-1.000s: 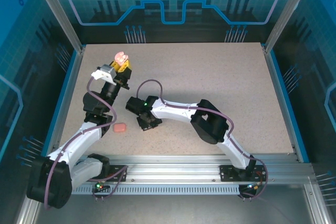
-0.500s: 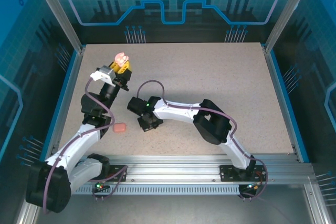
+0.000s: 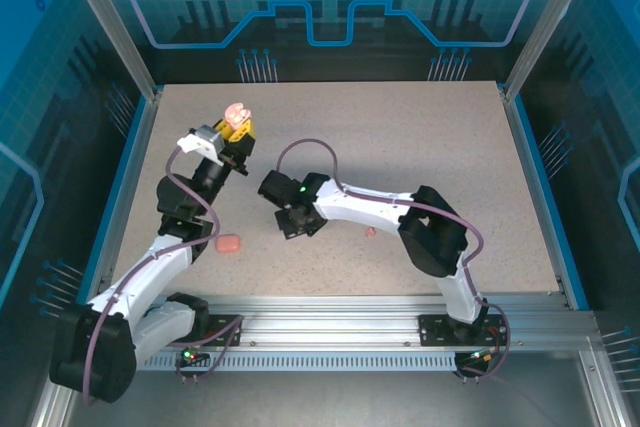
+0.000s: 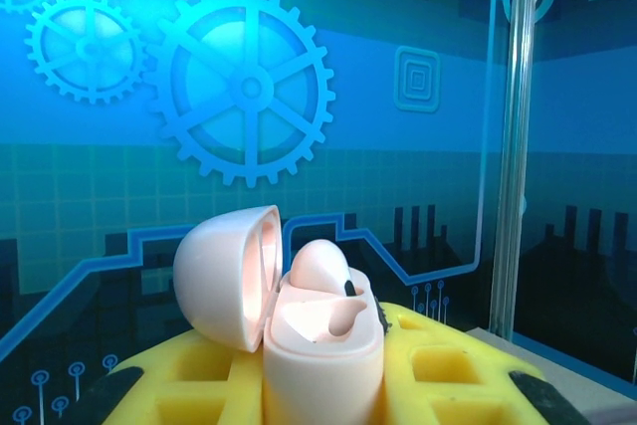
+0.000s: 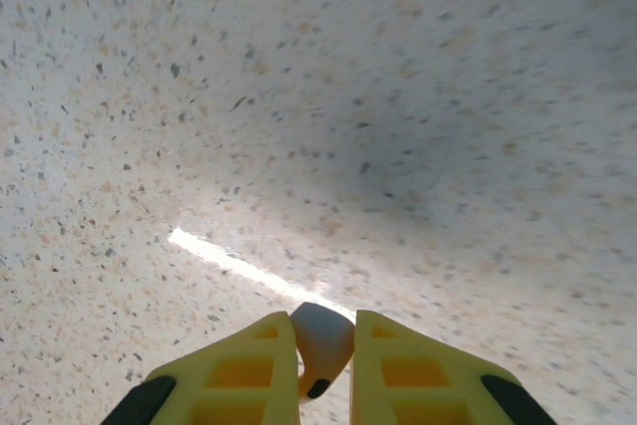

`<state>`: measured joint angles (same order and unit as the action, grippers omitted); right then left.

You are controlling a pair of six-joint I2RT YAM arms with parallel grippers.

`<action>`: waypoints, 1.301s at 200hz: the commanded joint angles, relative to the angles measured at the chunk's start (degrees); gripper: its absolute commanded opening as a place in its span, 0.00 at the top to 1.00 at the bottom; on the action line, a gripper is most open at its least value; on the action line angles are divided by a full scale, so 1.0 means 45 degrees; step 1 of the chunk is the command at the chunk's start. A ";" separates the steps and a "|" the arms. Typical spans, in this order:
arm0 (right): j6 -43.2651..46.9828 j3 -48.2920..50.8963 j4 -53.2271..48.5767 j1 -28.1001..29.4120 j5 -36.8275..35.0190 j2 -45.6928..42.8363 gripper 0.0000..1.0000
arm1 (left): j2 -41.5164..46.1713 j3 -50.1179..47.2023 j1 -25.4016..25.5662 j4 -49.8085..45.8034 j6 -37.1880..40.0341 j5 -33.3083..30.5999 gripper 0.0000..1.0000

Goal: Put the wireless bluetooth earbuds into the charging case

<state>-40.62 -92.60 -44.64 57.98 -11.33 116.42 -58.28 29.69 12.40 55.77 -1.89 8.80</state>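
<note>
Left gripper (image 3: 236, 129) is raised over the far-left part of the table (image 3: 430, 147), jaws clamped on the open case (image 4: 320, 360). Its lid is flipped back and a seated earbud (image 4: 317, 268) sits in one well. Right gripper (image 5: 324, 347) is low over the speckled top, jaws pinched on a pale earbud (image 5: 318, 327); a pink earbud (image 3: 371, 232) lies loose on the table beside the right arm, and a pink case (image 3: 229, 244) lies near the left arm.

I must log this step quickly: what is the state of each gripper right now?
The left gripper is closed on the open charging case.
The right gripper is closed on one pale earbud.
</note>
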 commanded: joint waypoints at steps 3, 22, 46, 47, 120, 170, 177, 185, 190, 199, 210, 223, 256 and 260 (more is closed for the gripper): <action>0.0351 0.0579 0.0252 -0.0484 -0.0513 -0.1276 0.85 | -0.0245 0.0216 0.0324 0.0439 -0.0276 0.0352 1.00; 0.0528 0.0810 0.0258 -0.0814 -0.0633 -0.1871 0.85 | -0.0487 0.0256 0.0807 0.0512 0.0003 0.0228 1.00; 0.0777 0.0909 0.0238 -0.1196 -0.0853 -0.2643 0.85 | -0.0854 0.0200 0.1270 0.0817 0.0069 0.0030 1.00; 0.0781 0.0919 0.0236 -0.1210 -0.0857 -0.2685 0.85 | -0.0865 0.0199 0.1288 0.0823 0.0069 0.0024 1.00; 0.2502 0.1120 0.0814 -0.2613 -0.1846 -0.6598 0.84 | -0.1615 -0.0094 0.2009 0.1426 0.0212 0.0328 1.00; 0.5474 0.0209 0.2961 -0.2885 -0.0352 -0.8318 0.83 | -0.2135 0.0255 0.2256 0.1299 0.0313 0.0697 1.00; 0.5796 0.0098 0.3284 -0.2878 0.0056 -0.8322 0.83 | -0.2236 0.0329 0.2319 0.1297 0.0311 0.0730 1.00; 0.6151 -0.0033 0.3601 -0.2859 0.0504 -0.8286 0.82 | -0.2330 0.0417 0.2403 0.1280 0.0341 0.0782 1.00; 0.6364 -0.0123 0.3763 -0.2849 0.0756 -0.8239 0.82 | -0.2388 0.0449 0.2454 0.1279 0.0371 0.0833 1.00; 0.6689 -0.0218 0.4057 -0.2812 0.1257 -0.8126 0.82 | -0.2476 0.0567 0.2542 0.1247 0.0414 0.0913 1.00; 0.7064 -0.0280 0.4370 -0.2740 0.1750 -0.7964 0.82 | -0.2551 0.0674 0.2660 0.1165 0.0478 0.0955 1.00; 0.7387 -0.0331 0.4680 -0.2664 0.2243 -0.7749 0.83 | -0.2627 0.0810 0.2738 0.1037 0.0551 0.1192 1.00; 0.7920 -0.0165 0.5528 -0.2556 0.3236 -0.7495 0.83 | -0.2620 0.1045 0.3038 0.0837 0.0947 0.1689 1.00; 0.7953 -0.0149 0.5571 -0.2538 0.3257 -0.7478 0.83 | -0.2597 0.1067 0.3077 0.0803 0.1008 0.1711 1.00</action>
<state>-8.60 -92.71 -24.40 45.87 -1.78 82.08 -70.15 32.10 25.17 58.67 -0.03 13.41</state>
